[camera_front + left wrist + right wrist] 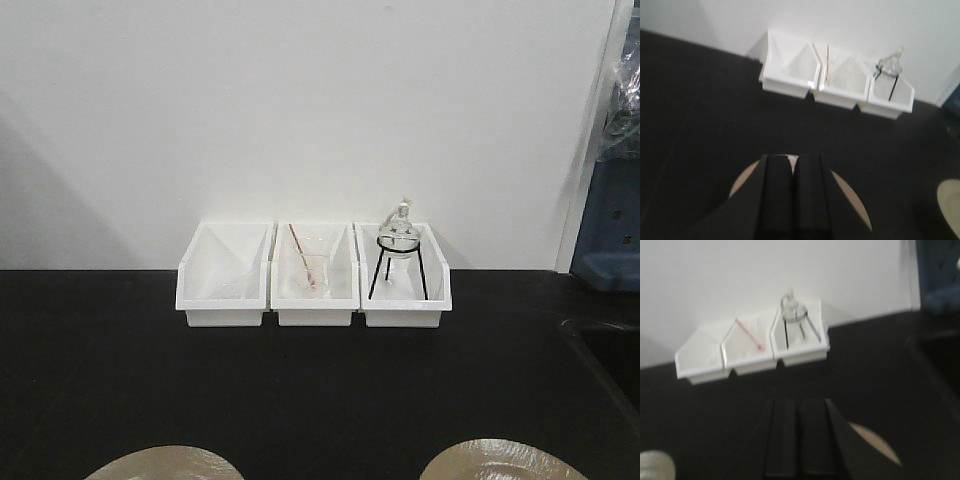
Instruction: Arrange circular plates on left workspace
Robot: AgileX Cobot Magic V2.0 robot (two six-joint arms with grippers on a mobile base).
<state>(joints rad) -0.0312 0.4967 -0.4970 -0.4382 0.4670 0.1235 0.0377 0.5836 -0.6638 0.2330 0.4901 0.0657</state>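
The left gripper [792, 160] has its two black fingers [777, 195] almost pressed together, with only a thin line between them. It holds nothing that I can see. It hangs over the left plate [852, 202], which lies flat on the black desk [700, 125]. I cannot tell if it touches the plate. The right gripper [800, 402] is squeezed narrow too and holds nothing. The right plate [872, 442] pokes out from under it on one side.

In the front view both plates sit at the near edge of the desk, well apart, one on the left and one on the right. So the right plate is not yet on the left side. Farther back, three white bins [315, 290] stand in a row. The right one holds a glass flask [400, 232]. A sink [615, 355] dips into the desk at the far right.

I think the step now is to get hold of a plate. To do it well, the gripper should open first, go low at the rim and pinch gently. The plates look smooth and may slip. Keep the plate level, stay away from the sink, and set it down near the other plate without bumping it.
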